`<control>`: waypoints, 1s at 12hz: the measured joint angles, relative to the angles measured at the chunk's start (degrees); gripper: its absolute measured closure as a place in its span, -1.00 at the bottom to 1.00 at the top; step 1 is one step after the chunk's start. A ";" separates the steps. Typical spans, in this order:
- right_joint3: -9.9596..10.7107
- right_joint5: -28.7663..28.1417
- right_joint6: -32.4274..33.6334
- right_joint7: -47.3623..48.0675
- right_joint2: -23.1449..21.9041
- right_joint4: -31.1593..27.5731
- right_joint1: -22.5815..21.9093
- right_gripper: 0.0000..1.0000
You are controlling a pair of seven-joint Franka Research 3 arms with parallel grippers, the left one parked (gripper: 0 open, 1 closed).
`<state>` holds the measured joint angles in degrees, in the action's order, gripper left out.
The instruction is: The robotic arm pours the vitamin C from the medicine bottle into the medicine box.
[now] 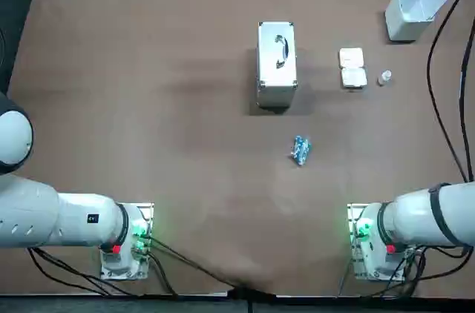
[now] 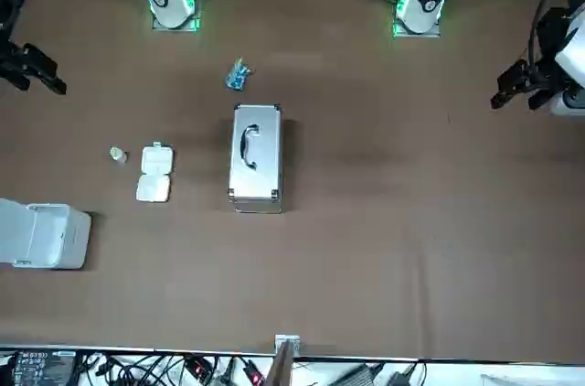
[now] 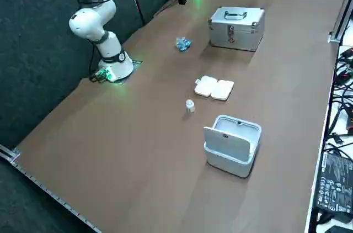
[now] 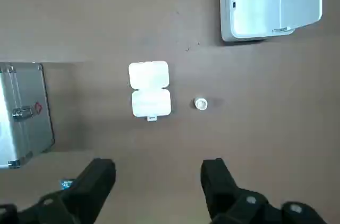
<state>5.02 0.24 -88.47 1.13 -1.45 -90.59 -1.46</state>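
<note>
Layout, read across the top view from left to right:

- A metal case point(image 1: 277, 64) stands near the table centre.
- A blue packet point(image 1: 300, 150) lies nearer the robot.
- The pill box point(image 1: 352, 68) lies open, its two white halves flat.
- The bottle point(image 1: 384, 77) stands upright just beside the pill box, not touching it.
- A white bin point(image 1: 414, 10) with a raised lid sits in the far corner.

The right gripper point(image 4: 158, 170) hangs high above the table, fingers spread wide and holding nothing. The step in hand is judged to be the approach to the bottle.

Procedure:

1. Centre the fingers over the bottle before descending.
2. Turn the wrist so that both fingers close alongside the pill box edge and neither one strikes it.
3. Grip the bottle body, not the top.
4. Whether a cap is fitted cannot be told, so check before tilting.
5. Lift with the bottle upright, and tilt only once its mouth is over an open half of the pill box.
</note>
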 joint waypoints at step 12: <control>0.00 -0.03 3.31 -0.04 0.24 -1.16 -0.01 -1.00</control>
<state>5.01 0.21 -85.16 1.10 -1.21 -91.75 -1.47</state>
